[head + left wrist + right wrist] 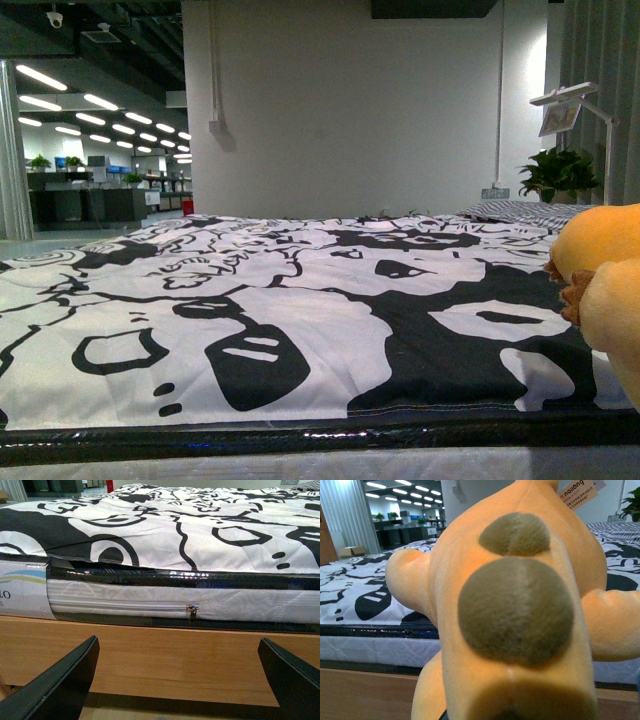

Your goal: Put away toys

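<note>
The yellow-orange plush animal [520, 605] fills the right wrist view, with two brown-grey round patches on its body and a paper tag at its far end. My right gripper is shut on the plush animal; its fingers are hidden under the plush. In the front view the plush [608, 285] shows at the right edge, held in front of the bed's long side. My left gripper [180, 680] is open and empty, low in front of the bed's wooden side panel [165, 655], its two dark fingers [60, 680] wide apart.
A bed with a black-and-white patterned cover [300, 300] fills the middle. Its mattress [150, 600] sits on the wooden frame. A potted plant [558, 172] and a white lamp [575, 100] stand at the back right by a white wall.
</note>
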Controlling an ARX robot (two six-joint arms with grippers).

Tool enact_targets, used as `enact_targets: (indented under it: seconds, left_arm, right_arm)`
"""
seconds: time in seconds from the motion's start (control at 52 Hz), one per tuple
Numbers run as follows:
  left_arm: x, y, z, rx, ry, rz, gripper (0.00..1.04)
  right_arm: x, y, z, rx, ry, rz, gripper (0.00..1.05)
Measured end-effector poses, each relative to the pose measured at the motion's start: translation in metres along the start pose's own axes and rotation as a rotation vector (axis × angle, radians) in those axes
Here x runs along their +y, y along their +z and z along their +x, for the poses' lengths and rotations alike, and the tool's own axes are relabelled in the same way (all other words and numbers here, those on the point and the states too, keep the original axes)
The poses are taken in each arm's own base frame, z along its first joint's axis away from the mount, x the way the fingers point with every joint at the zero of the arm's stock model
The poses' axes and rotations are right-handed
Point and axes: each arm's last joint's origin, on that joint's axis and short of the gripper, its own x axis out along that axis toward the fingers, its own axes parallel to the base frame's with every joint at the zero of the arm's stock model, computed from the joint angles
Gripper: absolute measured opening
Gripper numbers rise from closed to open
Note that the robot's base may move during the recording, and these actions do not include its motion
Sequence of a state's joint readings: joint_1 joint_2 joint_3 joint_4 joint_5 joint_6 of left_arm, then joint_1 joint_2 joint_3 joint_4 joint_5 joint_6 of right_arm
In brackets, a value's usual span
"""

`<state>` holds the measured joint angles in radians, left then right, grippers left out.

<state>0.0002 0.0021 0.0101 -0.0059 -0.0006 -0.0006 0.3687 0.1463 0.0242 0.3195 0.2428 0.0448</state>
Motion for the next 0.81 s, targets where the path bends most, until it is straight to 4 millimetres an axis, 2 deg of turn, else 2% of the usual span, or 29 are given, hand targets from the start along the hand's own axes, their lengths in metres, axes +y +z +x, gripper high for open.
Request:
enact_targets:
  seconds: [0.807]
  left_arm:
    - [0.0,0.0001,-0.0001,-0.001,-0.001,0.0,0.98]
  right_arm:
    - [-0.0003,0.0,-0.0003,-0.003,-0.002,0.005,0.07]
